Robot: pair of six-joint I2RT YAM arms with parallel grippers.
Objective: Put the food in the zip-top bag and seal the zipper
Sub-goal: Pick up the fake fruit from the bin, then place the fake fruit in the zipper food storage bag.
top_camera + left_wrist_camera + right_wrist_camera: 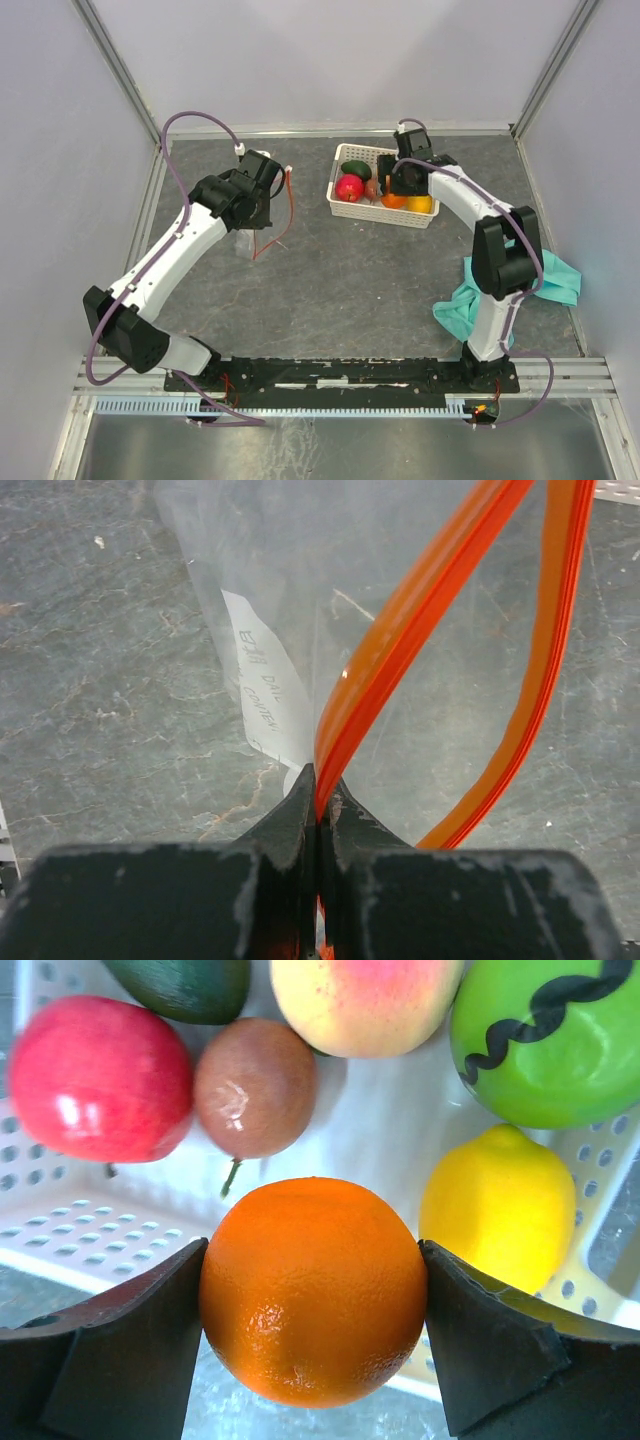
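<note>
My left gripper is shut on the red zipper strip of the clear zip-top bag. It holds the bag up at the table's left, and the strip hangs in an open loop. My right gripper is shut on an orange at the near rim of the white basket. Inside the basket lie a red apple, a brown fruit, a peach, a green striped melon, a yellow lemon and a dark avocado.
A teal cloth lies at the right edge beside the right arm. Grey walls enclose the table on the left, back and right. A white label shows through the bag.
</note>
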